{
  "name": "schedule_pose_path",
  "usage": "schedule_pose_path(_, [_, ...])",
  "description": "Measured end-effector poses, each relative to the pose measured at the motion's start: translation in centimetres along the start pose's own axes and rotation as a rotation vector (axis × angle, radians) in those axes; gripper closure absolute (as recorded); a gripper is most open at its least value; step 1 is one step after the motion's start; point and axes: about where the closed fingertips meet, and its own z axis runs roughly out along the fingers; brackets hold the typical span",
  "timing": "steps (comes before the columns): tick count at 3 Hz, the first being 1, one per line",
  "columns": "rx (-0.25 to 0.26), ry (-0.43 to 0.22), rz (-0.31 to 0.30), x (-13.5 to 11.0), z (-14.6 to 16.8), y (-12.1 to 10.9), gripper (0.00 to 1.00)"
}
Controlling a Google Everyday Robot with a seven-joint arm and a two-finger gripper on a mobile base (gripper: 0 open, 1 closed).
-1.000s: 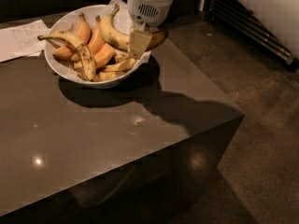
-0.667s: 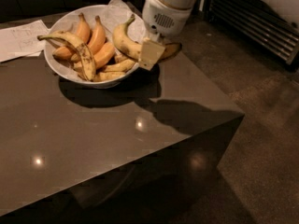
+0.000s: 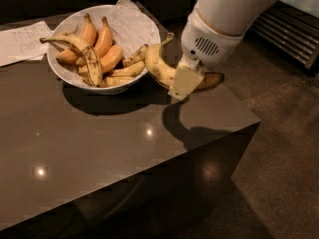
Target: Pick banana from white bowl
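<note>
Pinching the banana (image 3: 158,67) near its dark end, the gripper (image 3: 183,86) hangs just past the right rim of the white bowl (image 3: 64,76), over the dark table (image 3: 99,148). Only one pale, flat finger (image 3: 185,80) shows, lying across the front of the fruit. The other is hidden behind it, so the jaws stand about a banana's thickness apart, pressed on the fruit from both sides. Nothing else is in the grip.

The banana is outside the bowl, with its greenish stem pointing up beside the rim and its blackened tip sticking out to the right of the finger. Whether its curved side touches the bowl's rim cannot be told. Its shadow and the arm's fall on the tabletop below it.

There is one bowl, and one crinkled white paper (image 3: 127,20) rising from its back edge. One slim banana (image 3: 82,48) with heavy brown streaks is draped over the pile inside. Beside and under it lie three short, plump orange ones (image 3: 103,36). Toward the right side of the bowl sit about three small yellowish pieces (image 3: 128,69); the exact number is hard to make out where they overlap.

One sheet of paper (image 3: 20,41) lies flat on the table to the left of the bowl, its edge tucked behind the rim. One slatted grille (image 3: 294,36) runs along the floor at the upper right, behind the white arm (image 3: 229,9).
</note>
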Motion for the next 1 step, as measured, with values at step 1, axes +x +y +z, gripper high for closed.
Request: schedule_pose_path(1, [0.033,0.038,0.057,2.28,-1.52,2.06,1.0])
